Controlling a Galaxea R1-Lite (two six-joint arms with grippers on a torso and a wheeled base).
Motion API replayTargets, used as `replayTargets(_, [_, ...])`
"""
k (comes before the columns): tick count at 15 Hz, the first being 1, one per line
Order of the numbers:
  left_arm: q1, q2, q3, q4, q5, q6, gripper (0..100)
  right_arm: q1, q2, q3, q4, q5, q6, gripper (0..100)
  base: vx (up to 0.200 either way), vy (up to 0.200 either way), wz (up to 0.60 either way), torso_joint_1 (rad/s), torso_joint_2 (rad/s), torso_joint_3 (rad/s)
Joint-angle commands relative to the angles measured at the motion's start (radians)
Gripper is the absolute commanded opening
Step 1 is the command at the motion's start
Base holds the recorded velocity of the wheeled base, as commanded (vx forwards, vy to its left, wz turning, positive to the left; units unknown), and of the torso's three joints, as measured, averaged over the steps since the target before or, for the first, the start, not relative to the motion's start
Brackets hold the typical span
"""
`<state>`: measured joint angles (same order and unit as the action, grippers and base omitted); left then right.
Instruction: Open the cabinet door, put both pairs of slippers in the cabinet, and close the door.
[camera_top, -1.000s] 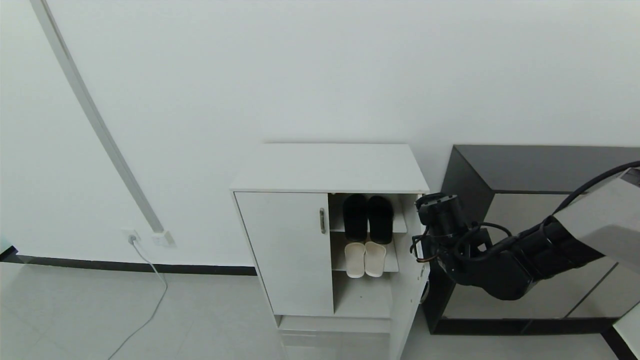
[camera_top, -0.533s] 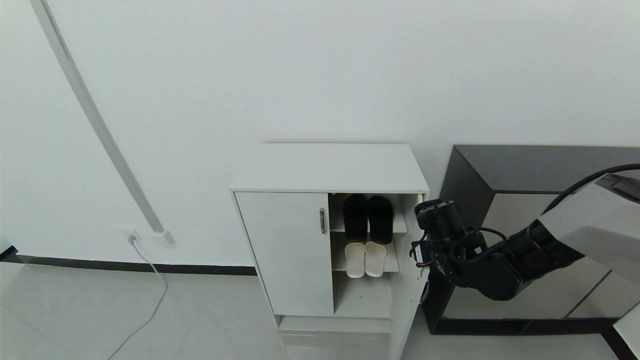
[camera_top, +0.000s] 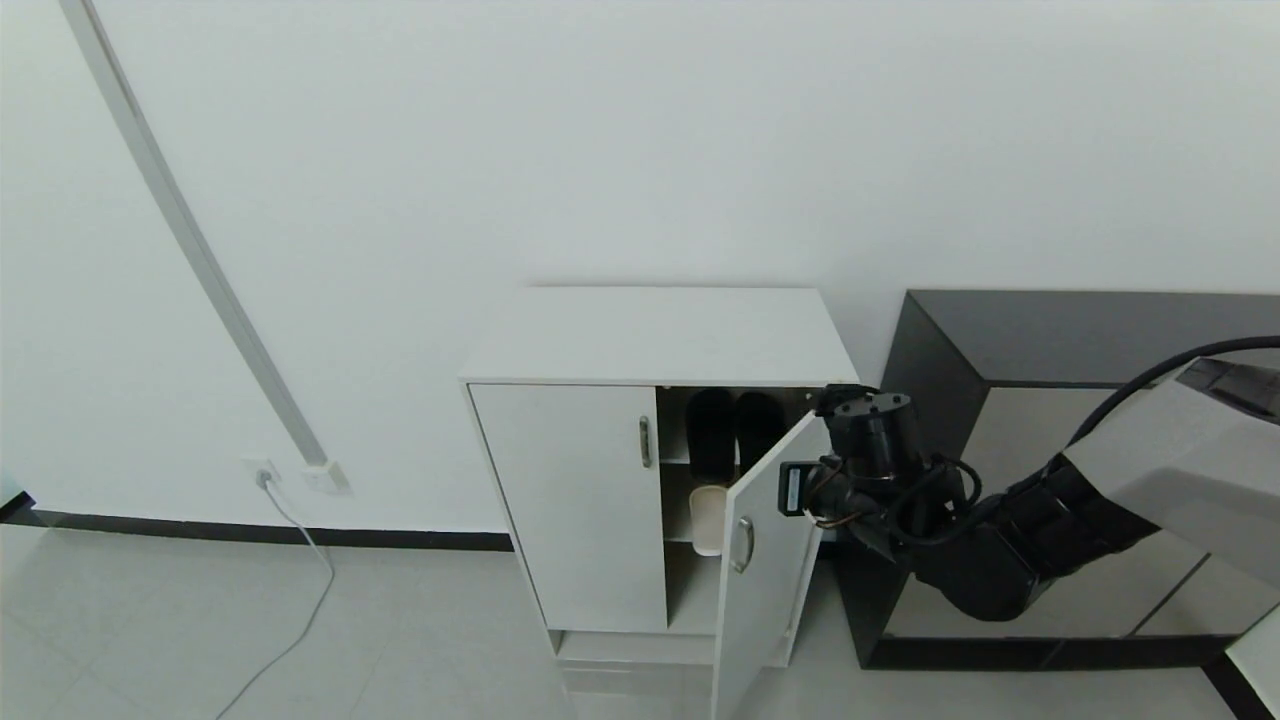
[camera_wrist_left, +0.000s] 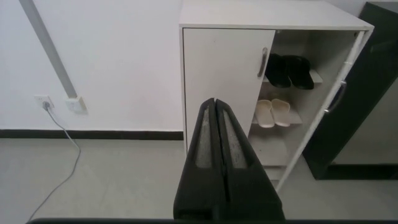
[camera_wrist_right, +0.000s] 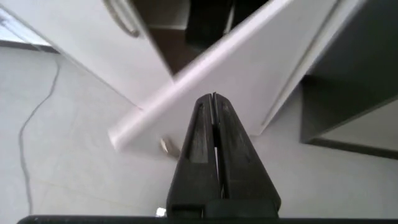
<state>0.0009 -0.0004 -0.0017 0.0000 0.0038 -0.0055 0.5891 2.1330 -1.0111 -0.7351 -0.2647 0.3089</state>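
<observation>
- White cabinet (camera_top: 650, 335) against the wall: left door (camera_top: 570, 500) shut, right door (camera_top: 765, 540) ajar at a slant.
- Black slippers (camera_top: 712, 430) sit on the top shelf and white slippers (camera_top: 705, 515) below, both partly hidden by the right door.
- My right gripper (camera_wrist_right: 213, 98), fingers pressed together and empty, is at that door's upper outer face; contact unclear.
- My left gripper (camera_wrist_left: 214, 102), likewise closed, faces the cabinet from well apart.

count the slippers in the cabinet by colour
black slippers: 2
white slippers: 2
total: 4
</observation>
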Motion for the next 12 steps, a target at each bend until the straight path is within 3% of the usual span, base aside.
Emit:
replayTargets(1, [0.001, 0.000, 0.000, 0.000, 0.001, 0.001, 0, -0.003, -0.001, 0.072, -0.109, 0.062, 0.002, 0, 0.000, 0.000, 0.00, 0.000, 0.00, 0.000])
replayTargets(5, [0.001, 0.000, 0.000, 0.000, -0.001, 0.006, 0, -0.011, 0.022, 0.301, -0.392, 0.251, -0.083, 0, 0.000, 0.000, 0.00, 0.000, 0.00, 0.000])
replayTargets(12, [0.001, 0.000, 0.000, 0.000, -0.001, 0.006, 0, -0.005, 0.044, 0.318, -0.431, 0.262, -0.085, 0, 0.200, 0.000, 0.00, -0.002, 0.00, 0.003])
